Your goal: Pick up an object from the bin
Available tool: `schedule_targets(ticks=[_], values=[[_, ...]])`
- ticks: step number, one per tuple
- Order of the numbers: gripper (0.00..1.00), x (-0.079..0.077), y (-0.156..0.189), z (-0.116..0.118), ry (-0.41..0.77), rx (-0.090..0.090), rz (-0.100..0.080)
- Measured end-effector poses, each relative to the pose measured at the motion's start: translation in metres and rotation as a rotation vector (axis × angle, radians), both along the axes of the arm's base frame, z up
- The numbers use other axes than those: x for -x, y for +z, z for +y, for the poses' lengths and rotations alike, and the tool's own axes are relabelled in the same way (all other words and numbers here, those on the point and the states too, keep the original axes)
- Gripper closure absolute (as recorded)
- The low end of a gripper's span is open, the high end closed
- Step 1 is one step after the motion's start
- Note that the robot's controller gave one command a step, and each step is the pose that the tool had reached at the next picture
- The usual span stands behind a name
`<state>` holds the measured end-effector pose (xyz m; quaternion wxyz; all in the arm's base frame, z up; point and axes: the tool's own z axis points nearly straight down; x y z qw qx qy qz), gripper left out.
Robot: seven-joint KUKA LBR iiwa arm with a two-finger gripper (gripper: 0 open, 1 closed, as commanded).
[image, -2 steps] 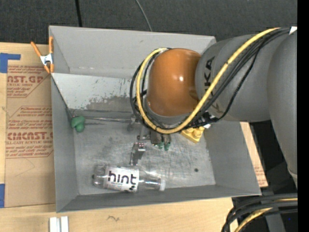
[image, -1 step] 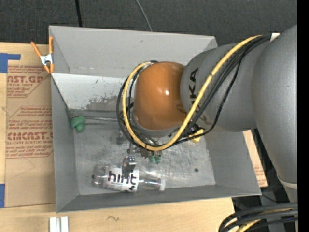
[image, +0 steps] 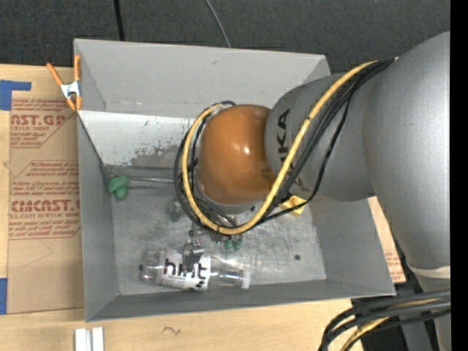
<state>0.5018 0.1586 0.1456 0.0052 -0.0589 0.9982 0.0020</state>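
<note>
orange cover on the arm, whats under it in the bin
Just past the lower edge of the orange cover a clear bottle lies on its side on the bin floor. The floor straight beneath the cover is hidden, so anything there cannot be seen.

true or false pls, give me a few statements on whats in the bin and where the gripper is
1. A clear bottle with a white label lies on its side in the bin. True.
2. A small green thing lies touching the bottle. False: the green thing lies well apart from it, near the bin's left wall.
3. The gripper is low in the bin, right at the bottle. True.
4. The cover on the arm's wrist is blue. False: the wrist cover is orange.
</note>
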Motion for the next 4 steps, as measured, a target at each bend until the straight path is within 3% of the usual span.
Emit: schedule_targets(ticks=[1,2,3,4], values=[[0.0,0.015,-0.054,0.008,0.236,0.005,0.008],[1.0,0.008,-0.066,0.046,0.352,0.004,0.006],[1.0,0.008,-0.066,0.046,0.352,0.003,0.006],[1.0,0.02,0.087,0.085,0.336,0.004,0.005]])
